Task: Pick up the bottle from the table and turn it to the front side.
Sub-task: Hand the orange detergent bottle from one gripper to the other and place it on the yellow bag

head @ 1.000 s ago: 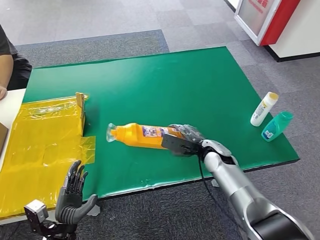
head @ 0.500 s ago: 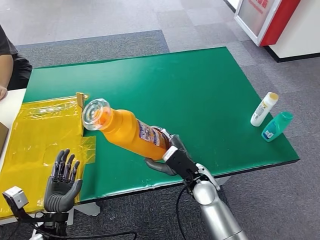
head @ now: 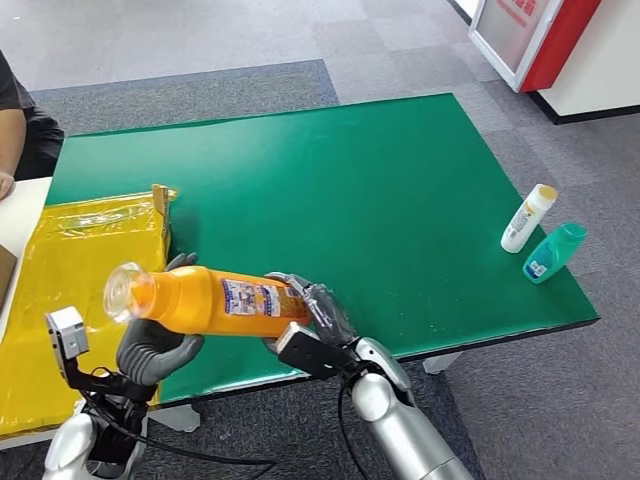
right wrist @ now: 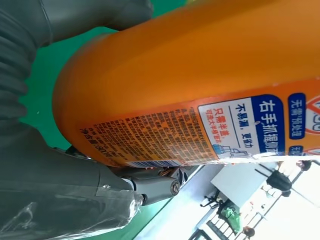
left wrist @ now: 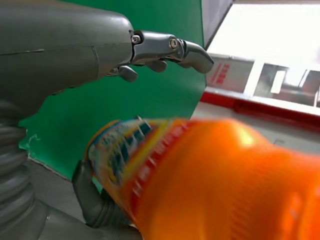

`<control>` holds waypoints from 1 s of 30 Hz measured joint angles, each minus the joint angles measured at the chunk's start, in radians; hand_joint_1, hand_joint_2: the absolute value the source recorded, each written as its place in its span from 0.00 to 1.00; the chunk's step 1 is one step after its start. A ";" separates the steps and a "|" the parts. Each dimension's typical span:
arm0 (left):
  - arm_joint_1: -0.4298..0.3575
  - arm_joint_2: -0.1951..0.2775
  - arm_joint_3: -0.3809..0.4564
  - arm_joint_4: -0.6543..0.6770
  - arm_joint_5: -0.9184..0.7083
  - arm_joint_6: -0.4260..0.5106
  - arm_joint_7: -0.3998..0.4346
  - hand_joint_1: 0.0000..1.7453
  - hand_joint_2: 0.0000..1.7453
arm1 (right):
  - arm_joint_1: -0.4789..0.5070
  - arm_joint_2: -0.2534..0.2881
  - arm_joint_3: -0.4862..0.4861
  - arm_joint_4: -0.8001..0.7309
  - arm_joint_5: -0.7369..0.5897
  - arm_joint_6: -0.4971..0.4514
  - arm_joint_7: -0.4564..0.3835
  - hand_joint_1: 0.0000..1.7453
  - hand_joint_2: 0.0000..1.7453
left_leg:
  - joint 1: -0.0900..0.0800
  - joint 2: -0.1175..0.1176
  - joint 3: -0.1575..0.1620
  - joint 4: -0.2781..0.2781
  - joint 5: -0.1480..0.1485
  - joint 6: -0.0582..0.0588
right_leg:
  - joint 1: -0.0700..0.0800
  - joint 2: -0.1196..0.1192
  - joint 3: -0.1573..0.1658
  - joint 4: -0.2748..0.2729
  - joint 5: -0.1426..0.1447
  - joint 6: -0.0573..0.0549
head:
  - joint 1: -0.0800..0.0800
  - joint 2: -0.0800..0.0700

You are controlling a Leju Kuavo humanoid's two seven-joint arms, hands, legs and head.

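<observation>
Two hands on bottle (head: 204,300), lifted clear of tabletop (head: 392,180): right hand (head: 306,310) grasps base, left hand (head: 155,345) cups neck, fingers (left wrist: 181,47) open. We judge pickup done, turning unfinished.

The orange bottle (head: 204,301) with a clear cap and a printed label lies nearly level in the air above the near edge of the green surface (head: 362,180), cap end toward the yellow sheet (head: 68,270)
</observation>
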 joint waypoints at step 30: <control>-0.108 0.122 -0.206 -0.023 -0.235 0.173 -0.029 1.00 1.00 | -0.078 0.018 0.060 0.179 0.107 -0.073 0.041 0.52 1.00 | 0.000 0.000 0.000 0.000 0.000 0.000 | 0.000 0.000 0.000 0.000 0.000 0.000 | 0.000 0.000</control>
